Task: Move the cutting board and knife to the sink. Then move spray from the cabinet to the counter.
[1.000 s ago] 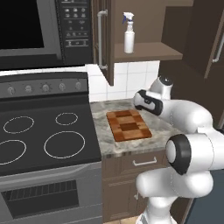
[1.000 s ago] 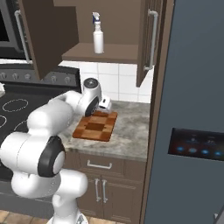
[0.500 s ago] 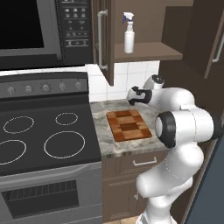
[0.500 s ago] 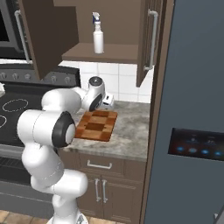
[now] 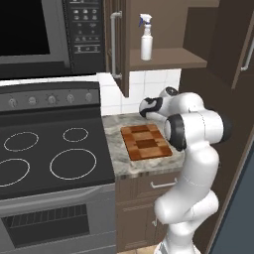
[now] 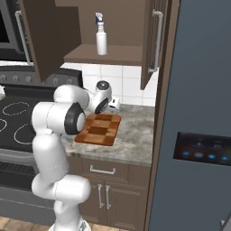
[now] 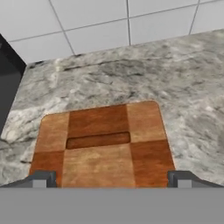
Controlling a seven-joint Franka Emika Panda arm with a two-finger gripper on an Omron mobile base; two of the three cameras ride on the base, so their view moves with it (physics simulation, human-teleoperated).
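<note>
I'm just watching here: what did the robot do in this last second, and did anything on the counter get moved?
The arm moved its elbow up and forward towards the counter and brought the gripper low over the cutting board, jaws wide open and empty. Nothing was picked up or let go. The cutting board lies where it was on the counter, and the spray stands as before in the open cabinet.

Evenly lit, flat rendered light, no clear source. Soft faint shadows under cabinet (image 5: 163, 30) shelf and arm. No glare. Coarse, slightly blurry textures on counter (image 7: 131, 83). No edge distortion.
</note>
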